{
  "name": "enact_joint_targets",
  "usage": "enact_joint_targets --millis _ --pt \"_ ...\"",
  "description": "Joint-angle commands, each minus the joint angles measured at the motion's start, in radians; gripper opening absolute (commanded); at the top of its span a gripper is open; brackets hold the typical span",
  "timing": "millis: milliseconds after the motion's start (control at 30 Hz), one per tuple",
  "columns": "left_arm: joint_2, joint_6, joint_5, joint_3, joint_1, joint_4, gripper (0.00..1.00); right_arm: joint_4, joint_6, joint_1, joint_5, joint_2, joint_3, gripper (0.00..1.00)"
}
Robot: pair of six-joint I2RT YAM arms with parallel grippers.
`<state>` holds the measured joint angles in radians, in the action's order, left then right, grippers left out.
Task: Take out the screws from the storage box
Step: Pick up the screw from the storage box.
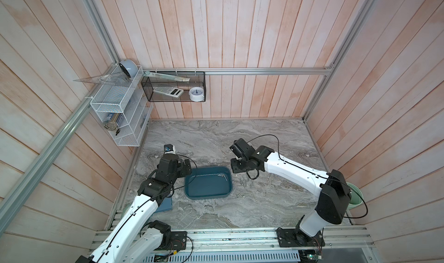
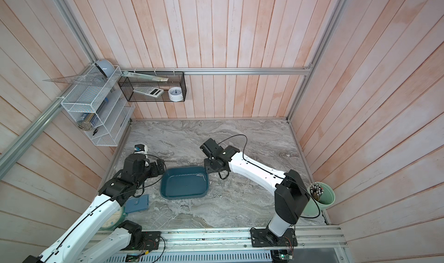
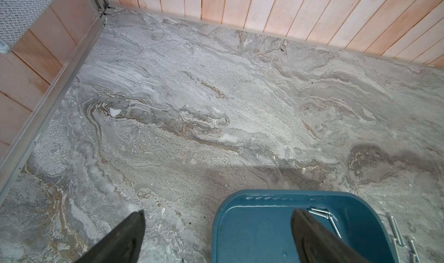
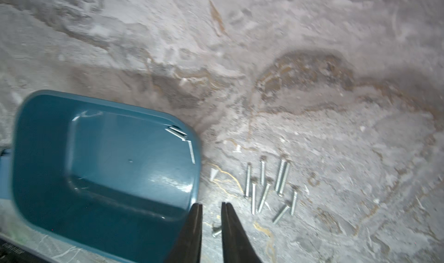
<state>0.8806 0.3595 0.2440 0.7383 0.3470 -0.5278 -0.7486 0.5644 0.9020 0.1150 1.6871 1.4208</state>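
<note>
- Right gripper point(image 4: 212, 207): jaws barely parted, empty, just outside the storage box point(image 4: 108, 168).
- Left gripper point(image 3: 218, 212): spread wide, empty, over the box's opposite end.
- Most screws point(image 4: 269, 187) lie beside the box; about three sit in its corner.
- Next: probably open wider, straddle one shaft, lift clear of the wall.

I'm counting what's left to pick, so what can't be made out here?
Screws inside the storage box: blurred in the right wrist view, partly behind a left gripper finger in the left wrist view, too small in both top views.
One table screw: partly hidden by the right gripper, right wrist view.
</note>
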Motion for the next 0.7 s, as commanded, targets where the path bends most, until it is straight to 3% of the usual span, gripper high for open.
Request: enact_joint_targets --millis 0,200,667 --pt "-0.010 -0.001 0.012 0.019 -0.003 0.000 1.00 -0.088 -0.077 0.080 0.051 0.118 0.109 0.23" --pt "-0.015 0.000 0.016 0.018 -0.004 0.000 1.00 -0.209 -0.141 0.123 0.069 0.328 0.301 0.22" --pt "-0.023 0.000 0.020 0.016 -0.004 -0.001 1.00 -0.212 -0.179 0.082 0.075 0.494 0.358 0.26"
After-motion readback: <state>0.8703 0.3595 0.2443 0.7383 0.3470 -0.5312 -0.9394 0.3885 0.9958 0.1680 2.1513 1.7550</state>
